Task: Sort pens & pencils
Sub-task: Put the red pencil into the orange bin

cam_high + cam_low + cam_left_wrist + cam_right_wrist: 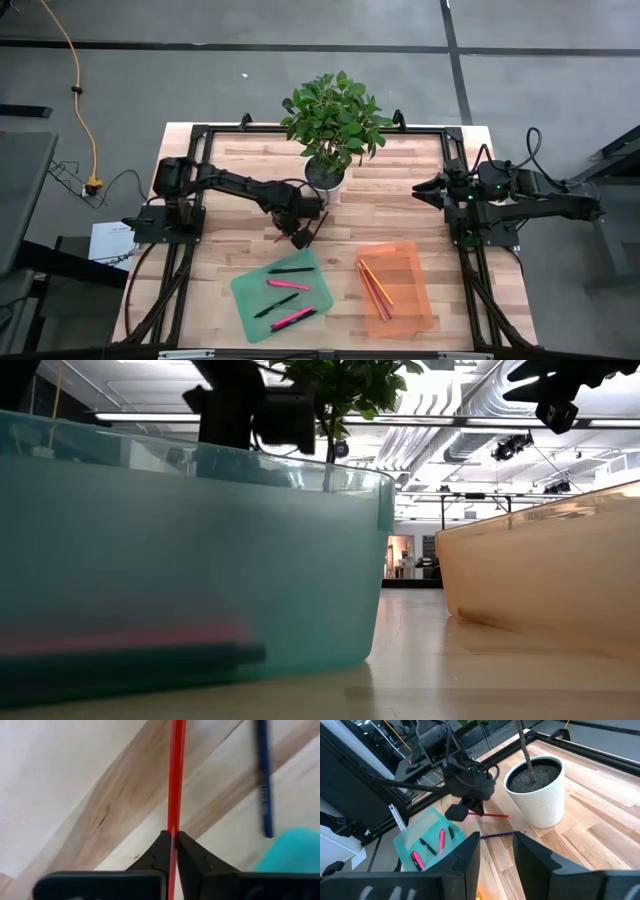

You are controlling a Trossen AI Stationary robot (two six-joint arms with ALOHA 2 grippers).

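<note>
My left gripper [298, 237] hovers just beyond the far edge of the green tray [280, 295] and is shut on a thin red pencil [176, 775]. A dark blue pencil [265, 785] lies flat on the wood beside it, near the plant pot. The green tray holds black and pink pens [292, 320]. The orange tray [395, 290] holds several pencils [374, 283]. My right gripper [496, 847] is open and waits above the table's right side, touching nothing. My left gripper pinches the red pencil's shaft [173, 827] between its two fingertips [161, 845], with the fingers lying across the pencil. In the right wrist view the pencil [495, 815] sticks out level from the gripper [462, 810], toward the plant pot. It appears lifted off the wood.
A white pot with a leafy plant [325, 175] stands at the table's far middle, close to my left gripper. In the low view the green tray wall [200, 560] and the orange tray wall [540, 580] fill the foreground. Bare wood lies between the two trays.
</note>
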